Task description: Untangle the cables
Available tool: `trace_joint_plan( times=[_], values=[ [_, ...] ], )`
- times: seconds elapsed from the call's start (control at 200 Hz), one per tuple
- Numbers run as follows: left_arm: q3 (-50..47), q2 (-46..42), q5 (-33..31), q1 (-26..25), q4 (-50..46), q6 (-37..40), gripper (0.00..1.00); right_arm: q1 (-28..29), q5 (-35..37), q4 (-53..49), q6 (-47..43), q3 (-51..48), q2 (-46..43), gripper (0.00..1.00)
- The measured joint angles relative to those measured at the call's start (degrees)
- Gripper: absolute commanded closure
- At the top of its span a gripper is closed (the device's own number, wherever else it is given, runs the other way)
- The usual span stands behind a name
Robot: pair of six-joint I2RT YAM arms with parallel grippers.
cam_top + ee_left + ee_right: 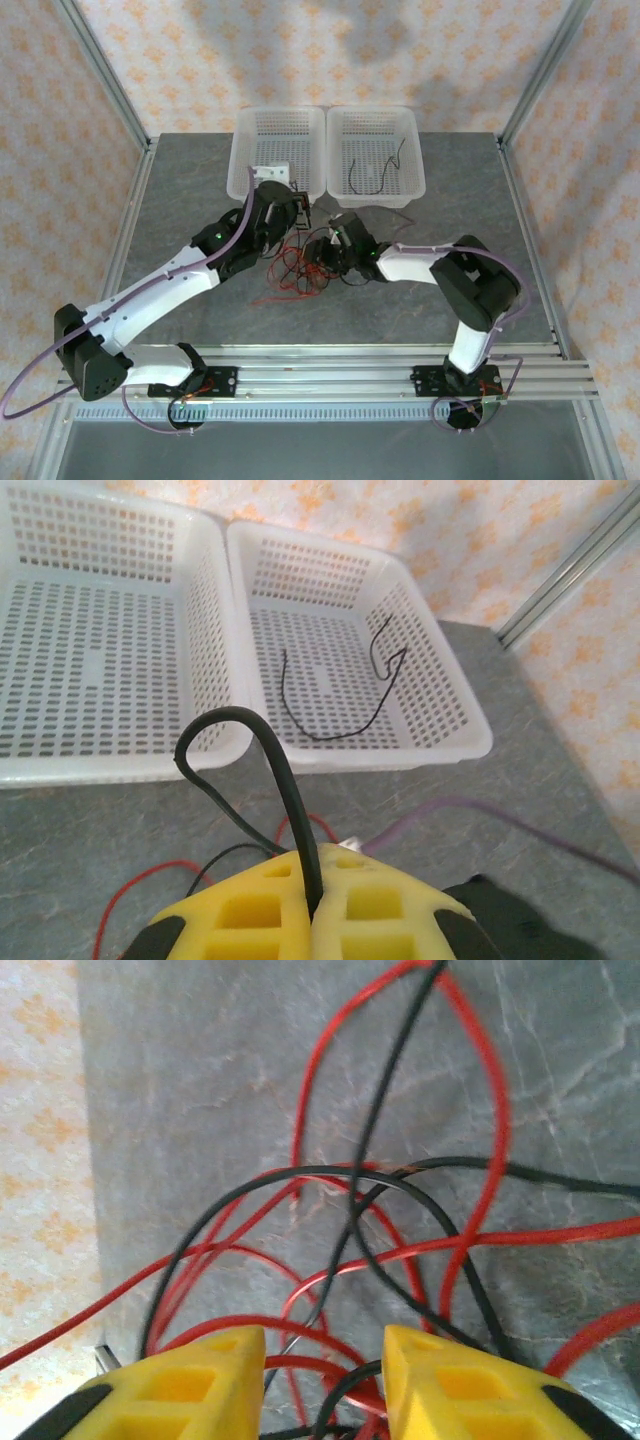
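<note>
Black cable [283,770] loop pointing toward baskets [440,755], pinched by left gripper [312,870], right gripper [325,1350] partly open

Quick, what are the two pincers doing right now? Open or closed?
Left pincer: closed on a black cable.
Right pincer: open, over the tangled cables.

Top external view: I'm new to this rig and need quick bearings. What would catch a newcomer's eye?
The knot of thin red and black wires lies on the grey stone-look tabletop, near its middle. Behind it stand two white perforated plastic baskets; the right basket holds a lone black wire. The left gripper pinches a looped black wire, while the right gripper hangs open over the knot.
</note>
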Motion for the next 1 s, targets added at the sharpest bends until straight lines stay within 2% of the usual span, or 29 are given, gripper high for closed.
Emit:
trace_joint_plan(
  times=[0.205, 0.355, 0.561, 0.821, 1.001],
  values=[
    [3.28, 0.00, -0.20, -0.26, -0.59, 1.29, 1.00, 0.44, 0.31, 1.84, 0.50, -4.35, 0.31, 0.68],
    [6.19, 0.00, -0.68, -0.35, -0.90, 2.25, 1.00, 0.37, 0.61, 6.75, 1.14, -7.80, -0.20, 0.68],
    [11.23, 0.00, -3.61, -0.37, -2.69, 4.83, 1.00, 0.44, 1.16, 10.75, 1.51, -11.52, -1.60, 0.68],
    [18.34, 0.00, -8.61, -0.35, -5.07, 9.40, 1.00, 0.35, 5.75, 8.72, 1.84, -13.46, -4.42, 0.68],
    [23.61, 0.28, -11.23, -0.35, -6.43, 12.61, 1.00, -3.43, 9.44, 6.01, 2.82, -17.20, -9.22, 0.68]
  ],
)
